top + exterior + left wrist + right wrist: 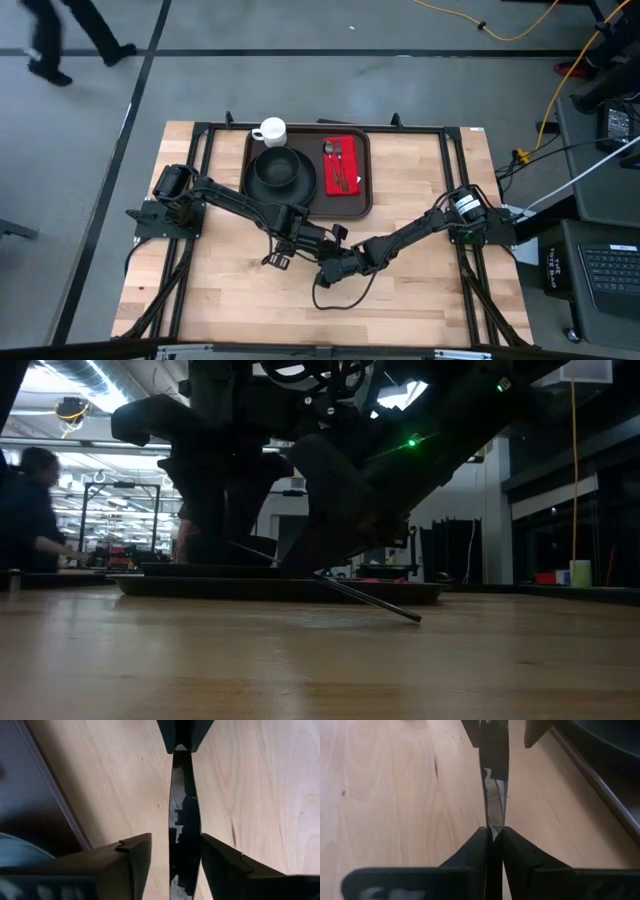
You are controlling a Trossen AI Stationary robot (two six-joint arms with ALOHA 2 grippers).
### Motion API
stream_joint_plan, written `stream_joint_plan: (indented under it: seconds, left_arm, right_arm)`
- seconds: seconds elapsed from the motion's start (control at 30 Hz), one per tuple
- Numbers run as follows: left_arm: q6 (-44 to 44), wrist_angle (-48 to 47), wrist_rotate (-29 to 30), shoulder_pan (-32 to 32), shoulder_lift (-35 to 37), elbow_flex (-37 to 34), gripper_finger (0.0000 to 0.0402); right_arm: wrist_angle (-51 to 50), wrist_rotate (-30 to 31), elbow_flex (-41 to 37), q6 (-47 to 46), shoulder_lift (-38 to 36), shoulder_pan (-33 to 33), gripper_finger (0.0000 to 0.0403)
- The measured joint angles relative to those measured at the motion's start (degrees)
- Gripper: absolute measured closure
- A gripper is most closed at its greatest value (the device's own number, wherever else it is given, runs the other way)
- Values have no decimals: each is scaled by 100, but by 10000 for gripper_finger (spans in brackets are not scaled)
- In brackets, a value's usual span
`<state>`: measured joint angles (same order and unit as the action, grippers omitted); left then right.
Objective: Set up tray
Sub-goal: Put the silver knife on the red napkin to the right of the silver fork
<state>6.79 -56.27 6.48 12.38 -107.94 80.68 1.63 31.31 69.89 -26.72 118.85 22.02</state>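
Observation:
A shiny metal knife [184, 820] lies between my two grippers over the bare table, just in front of the dark brown tray [364, 205]. My right gripper [494, 832] is shut on one end of it. My left gripper [176, 870] faces the right one and is open, one finger on either side of the knife's wider part. Whether they touch it I cannot tell. In the low view the knife [370, 600] slants, with its low end on the table. The tray holds a black bowl on a plate [281, 172], a white cup [270, 131] and a red napkin [344, 165] with cutlery. My right gripper pinches the knife's narrow end [494, 822] between its two fingers. The fingers lie along the knife, slanting down above the table, coming from the table's right side. The knife runs straight on from the fingertips toward my left gripper.
The tray's near rim [600, 785] runs close beside both grippers. A black cable loop [322, 296] lies on the wood near the right gripper. Bare wooden table [230, 300] stretches toward the near edge. A person [30, 510] is in the room beyond the table.

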Motion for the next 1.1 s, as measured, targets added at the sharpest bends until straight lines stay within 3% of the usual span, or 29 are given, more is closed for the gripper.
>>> stream_joint_plan:
  seconds: [0.2, 0.37, 0.5, 0.7, 1.1]
  left_arm:
    - [173, -287, 7, 44, 23, 159, 224]
    - [289, -985, 26, 75, 44, 619, 227]
    - [403, -1191, -134, 51, 448, 539, 236]
    - [95, -350, -298, -106, 1761, -489, 261]
    - [242, 2514, -407, -173, 4775, -3457, 288]
  right_arm:
    - [31, -7, 9, 23, -7, 1, 358]
    - [-6, -238, 13, 31, -17, 4, 352]
    - [0, -299, 13, 33, -17, 4, 354]
    - [-52, -271, 11, 57, -17, 0, 354]
    - [-123, -244, 7, 197, -242, -25, 354]
